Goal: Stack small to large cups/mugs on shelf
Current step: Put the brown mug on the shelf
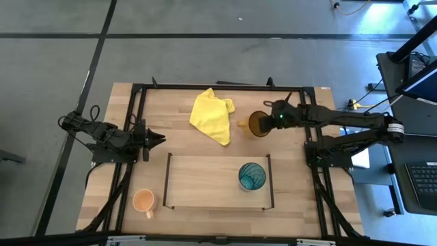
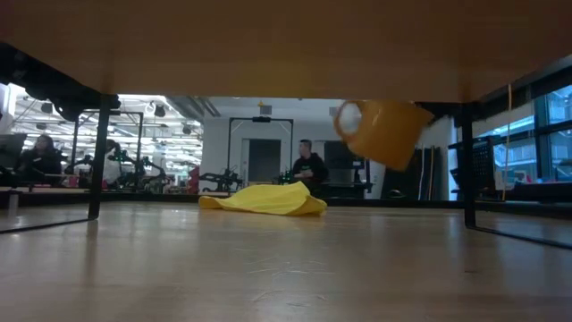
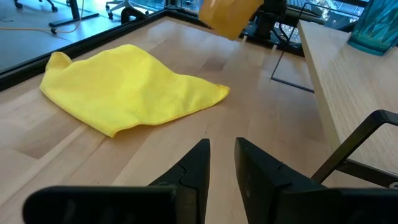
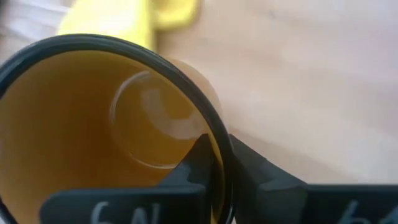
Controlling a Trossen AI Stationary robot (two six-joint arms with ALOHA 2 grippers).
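The amber mug [image 1: 259, 124] is hanging tilted above the tabletop [image 1: 184, 152] near the yellow cloth [image 1: 212, 115], the right gripper [image 1: 276, 117] jaws pinching its rim; level it before lowering toward the shelf [image 1: 205, 179] beside the tumbler [image 1: 252, 176]. The left gripper [image 1: 154, 139] is waiting, jaws slightly spread.

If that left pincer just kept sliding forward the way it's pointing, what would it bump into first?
Probably the yellow cloth. The left pincer points across bare tabletop toward the cloth's near edge. Its line runs close to the cloth's corner, so it might only graze it. The amber mug hangs farther on, held in the right pincer.
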